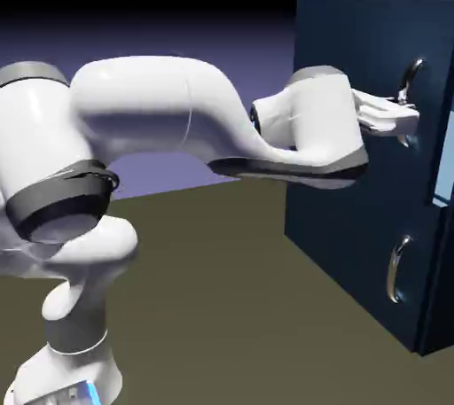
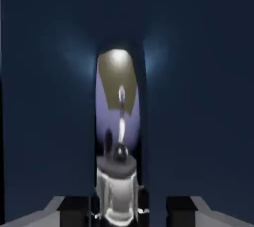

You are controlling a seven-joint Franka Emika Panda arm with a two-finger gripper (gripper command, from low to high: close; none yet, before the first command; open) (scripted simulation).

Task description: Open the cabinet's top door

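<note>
**Handle gripped, top door not yet swung out**

The reach and the grasp look finished; the pull is what remains. In the exterior view the white arm stretches across toward three o'clock, and the tool (image 1: 401, 117) sits at the long curved silver handle (image 1: 410, 84) of the top door (image 1: 355, 49). Its fingers appear clamped on the handle's lower stretch, with the bar's upper curve rising free toward twelve o'clock above them. The hand view agrees: the mirror-bright handle (image 2: 119, 136) fills the middle of the picture between the two grey fingertips (image 2: 74, 206) at six o'clock, with flat dark-blue door panel on both sides.

The cabinet (image 1: 346, 244) stands on the olive floor (image 1: 222, 306) at the right of the exterior view, its front face turned toward the robot. The top door takes up the upper part of that face. A thin strip of lighter blue shows at the cabinet's three o'clock edge, but I cannot tell whether that marks a started gap or only the side of the box, so I judge the door as shut or barely cracked.

The lower panel's small handle (image 1: 398, 268), down toward five o'clock, is untouched.

Left to do, in my judgement: draw the handle back along the door's arc until the interior is exposed.
</note>
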